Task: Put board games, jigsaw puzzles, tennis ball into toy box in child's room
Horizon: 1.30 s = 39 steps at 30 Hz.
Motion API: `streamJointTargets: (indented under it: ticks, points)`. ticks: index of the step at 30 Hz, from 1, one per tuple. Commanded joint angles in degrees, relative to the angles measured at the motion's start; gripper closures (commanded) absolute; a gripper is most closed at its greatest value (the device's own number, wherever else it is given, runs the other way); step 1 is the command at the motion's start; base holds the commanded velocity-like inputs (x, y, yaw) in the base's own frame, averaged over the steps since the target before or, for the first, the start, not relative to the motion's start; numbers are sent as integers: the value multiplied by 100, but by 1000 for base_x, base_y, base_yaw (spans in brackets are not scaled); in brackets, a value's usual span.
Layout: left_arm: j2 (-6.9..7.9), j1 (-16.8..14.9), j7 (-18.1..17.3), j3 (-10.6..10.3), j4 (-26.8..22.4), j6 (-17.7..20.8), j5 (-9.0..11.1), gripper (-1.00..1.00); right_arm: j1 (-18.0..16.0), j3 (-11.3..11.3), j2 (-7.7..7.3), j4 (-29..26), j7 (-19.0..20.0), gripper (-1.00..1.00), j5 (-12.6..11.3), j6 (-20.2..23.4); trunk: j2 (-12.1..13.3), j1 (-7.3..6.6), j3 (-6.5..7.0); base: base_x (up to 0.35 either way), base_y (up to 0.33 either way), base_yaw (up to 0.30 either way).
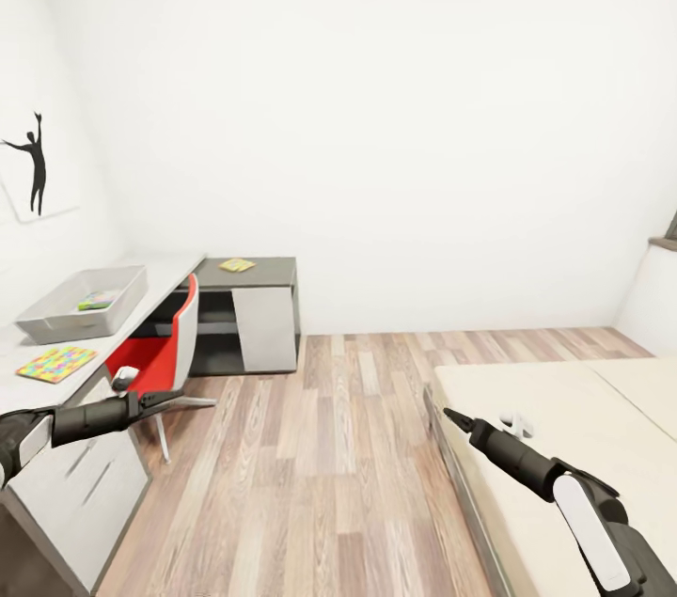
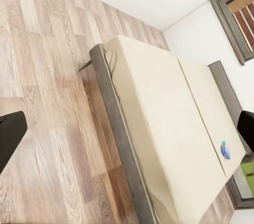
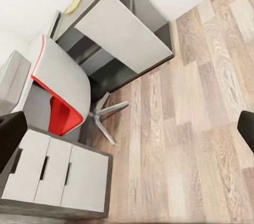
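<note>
Grey toy box (image 1: 42,320): on my counter (image 1: 28,348), one board game (image 1: 96,300) inside
Jigsaw puzzle (image 1: 56,362): flat on the counter, just beside the box
Yellow flat item (image 1: 237,265): far end of the counter, well apart from the box
Blue game (image 2: 225,150): on the bed (image 2: 159,128), near its far end
Left pincer (image 1: 179,397): over the red chair (image 1: 150,353), empty; can't tell gap
Right pincer (image 1: 451,416): over the bed edge, empty; can't tell gap

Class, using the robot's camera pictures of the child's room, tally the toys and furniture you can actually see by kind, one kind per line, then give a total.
Jigsaw puzzle: 1, on the table
Green board game: 1, in the toy box
Small blue game box: 1, on the bed
Flat yellow item, too small to identify: 1
Toy box: 1
Red chair: 1
Table: 1
Bed: 1
Total: 8
</note>
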Motion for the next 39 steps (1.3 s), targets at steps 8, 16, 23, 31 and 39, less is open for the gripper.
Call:
streamJointTargets:
  ticks: [8, 16, 23, 31, 39]
  points:
    - [-2, -3, -13, 36, 1, 37, -25, -100, 0, -8, 0, -10, 15, -100, -19, 29, -6, 2, 4, -43, -46, 151]
    - [-2, -3, -7, 38, 1, 25, -25, -100, -1, -7, 0, 6, 9, -100, -19, -17, -6, 2, 5, -82, -155, 16]
    - [-2, -3, -7, 40, 1, 24, -25, -100, 0, -8, 0, 20, 14, -100, -19, -177, -6, 2, 5, -10, -25, 1]
    - [-2, -3, 1, 40, 1, 24, -25, -100, 0, -6, -16, 16, 30, -100, -26, -207, -6, 2, 5, -9, -12, 0]
    - [-2, -3, -7, 41, 1, 24, -25, -100, 0, -7, -5, 15, 33, -100, -28, -209, -6, 2, 7, -61, -92, -11]
